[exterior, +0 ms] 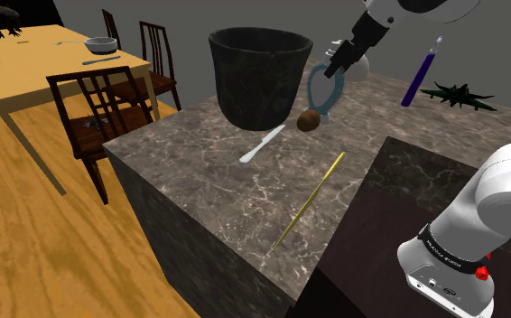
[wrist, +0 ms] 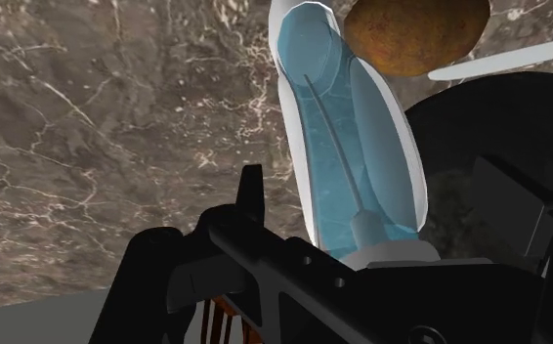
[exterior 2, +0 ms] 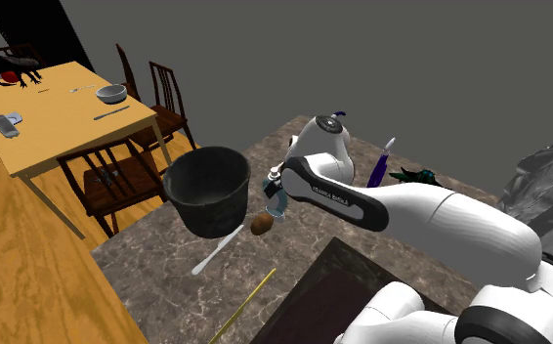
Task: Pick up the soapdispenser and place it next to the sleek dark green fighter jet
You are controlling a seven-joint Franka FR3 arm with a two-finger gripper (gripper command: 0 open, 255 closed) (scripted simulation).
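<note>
On the shoulder view's far left stands a dining table (exterior: 28, 77) with chairs, well apart from the work and no part of it. Next comes the stone counter (exterior: 199, 181), and on it a big dark pot (exterior: 258, 90). A white utensil (exterior: 263, 143) lies near the pot's foot, and a thin yellow stick (exterior: 310, 201) lies nearer the stand.

Just right of the pot is a brown round thing (exterior: 309, 121). Just above it is the soap dispenser (exterior: 323, 92), clear blue with a white top. Its base is just beside the brown thing. I cannot tell whether the base is touching the counter or is just off it.

The gripper (exterior: 337, 68) is at the dispenser's upper end. In the wrist view the white neck runs in between the black fingers, and the jaws look wide apart and open around the pump end.

Further right a purple stick (exterior: 422, 79) stands upright. At the far right lies the dark green jet (exterior: 459, 94), well apart from the dispenser.

By my reading the grasp is not yet made and the lift has not begun. The carry across the counter, past the purple stick, is not yet done. Setting the dispenser down beside the jet and letting go also remain.
</note>
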